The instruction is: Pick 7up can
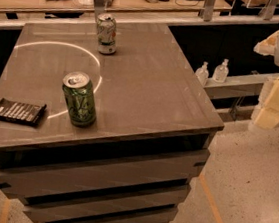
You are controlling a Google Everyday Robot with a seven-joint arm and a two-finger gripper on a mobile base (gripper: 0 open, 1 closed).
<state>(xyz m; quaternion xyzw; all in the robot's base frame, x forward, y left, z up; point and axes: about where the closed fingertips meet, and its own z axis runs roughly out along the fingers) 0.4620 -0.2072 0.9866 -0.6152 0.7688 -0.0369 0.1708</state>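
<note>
The 7up can point(106, 33), pale silver-white with green lettering, stands upright near the far edge of the grey table point(152, 85). A dark green can point(80, 99) stands nearer the front left. My gripper point(275, 101), pale yellow under a white arm, hangs at the right edge of the view. It is off the table, far to the right of both cans, and holds nothing.
A black flat packet point(18, 111) lies at the table's front left. A long wooden bench point(132, 2) with clutter runs behind the table. Two small clear bottles point(212, 71) stand on a low ledge to the right. Speckled floor point(250, 196) lies at the right.
</note>
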